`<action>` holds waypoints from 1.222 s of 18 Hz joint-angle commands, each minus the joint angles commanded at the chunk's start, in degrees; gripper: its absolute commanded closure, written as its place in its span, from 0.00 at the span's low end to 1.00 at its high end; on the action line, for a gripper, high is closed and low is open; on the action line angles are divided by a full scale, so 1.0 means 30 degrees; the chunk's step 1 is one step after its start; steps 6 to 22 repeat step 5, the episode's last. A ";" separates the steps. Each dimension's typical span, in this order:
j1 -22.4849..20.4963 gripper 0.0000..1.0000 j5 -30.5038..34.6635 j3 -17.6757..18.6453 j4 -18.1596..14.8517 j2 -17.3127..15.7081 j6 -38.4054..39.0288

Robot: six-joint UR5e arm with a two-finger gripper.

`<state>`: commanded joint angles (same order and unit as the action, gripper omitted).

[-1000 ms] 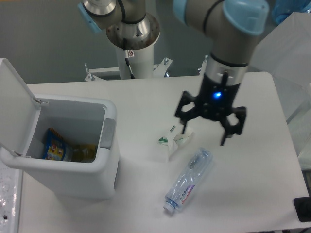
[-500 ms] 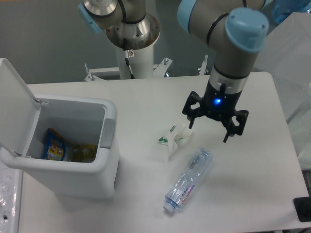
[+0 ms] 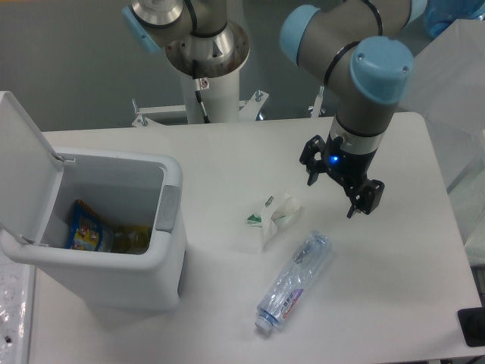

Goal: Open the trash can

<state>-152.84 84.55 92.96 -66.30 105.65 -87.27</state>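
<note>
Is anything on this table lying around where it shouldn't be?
Yes. A clear plastic bottle lies on its side and a crumpled white wrapper sits beside it, both outside the open white plastic trash can.

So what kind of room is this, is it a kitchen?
Probably not a kitchen; it looks like a robot lab. A robot arm with a pincer hangs over a plain white table. The only things set out are an open trash can, a plastic bottle and a crumpled wrapper.
</note>
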 joint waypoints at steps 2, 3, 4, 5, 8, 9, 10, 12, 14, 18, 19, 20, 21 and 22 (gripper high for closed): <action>-0.0378 0.00 0.0321 0.1146 0.0624 -0.0761 -0.0059; -0.0787 0.00 0.0758 0.1586 0.0625 -0.1142 -0.0117; -0.1081 0.00 0.1197 0.2025 0.0625 -0.1436 -0.0147; -0.1258 0.00 0.1434 0.2290 0.0625 -0.1612 -0.0205; -0.1258 0.00 0.1434 0.2290 0.0625 -0.1612 -0.0205; -0.1258 0.00 0.1434 0.2290 0.0625 -0.1612 -0.0205; -0.1258 0.00 0.1434 0.2290 0.0625 -0.1612 -0.0205; -0.1258 0.00 0.1434 0.2290 0.0625 -0.1612 -0.0205; -0.1258 0.00 0.1434 0.2290 0.0625 -0.1612 -0.0205; -0.1258 0.00 0.1434 0.2290 0.0625 -0.1612 -0.0205; -0.1258 0.00 0.1434 0.2290 0.0625 -0.1612 -0.0205; -0.1258 0.00 0.1434 0.2290 0.0625 -0.1612 -0.0205; -0.1258 0.00 0.1434 0.2290 0.0625 -0.1612 -0.0205; -0.1258 0.00 0.1434 0.2290 0.0625 -0.1612 -0.0205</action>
